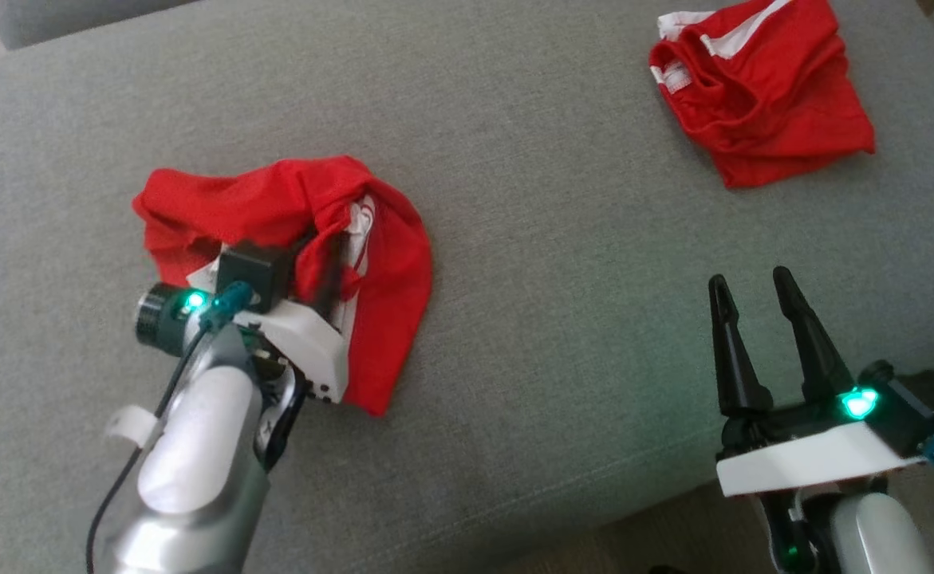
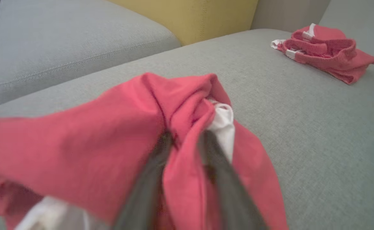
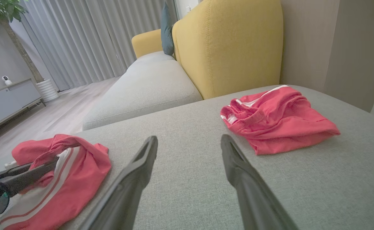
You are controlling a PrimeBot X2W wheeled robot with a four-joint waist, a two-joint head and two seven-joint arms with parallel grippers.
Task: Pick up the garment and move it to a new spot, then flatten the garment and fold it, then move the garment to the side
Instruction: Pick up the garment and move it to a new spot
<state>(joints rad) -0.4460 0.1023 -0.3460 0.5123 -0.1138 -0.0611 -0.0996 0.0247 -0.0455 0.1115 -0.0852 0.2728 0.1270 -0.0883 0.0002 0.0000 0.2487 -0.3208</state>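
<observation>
Now crumpled garment drapes over left tool

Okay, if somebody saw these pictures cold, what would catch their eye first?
The crumpled red garment at the left of the grey cushion stands out most, with the left claw pushed into its folds and a ridge of cloth between the fingers. Next comes the second red garment, a tidier bundle at the far right. The right claw hangs open above the cushion's near edge, touching nothing.
</observation>
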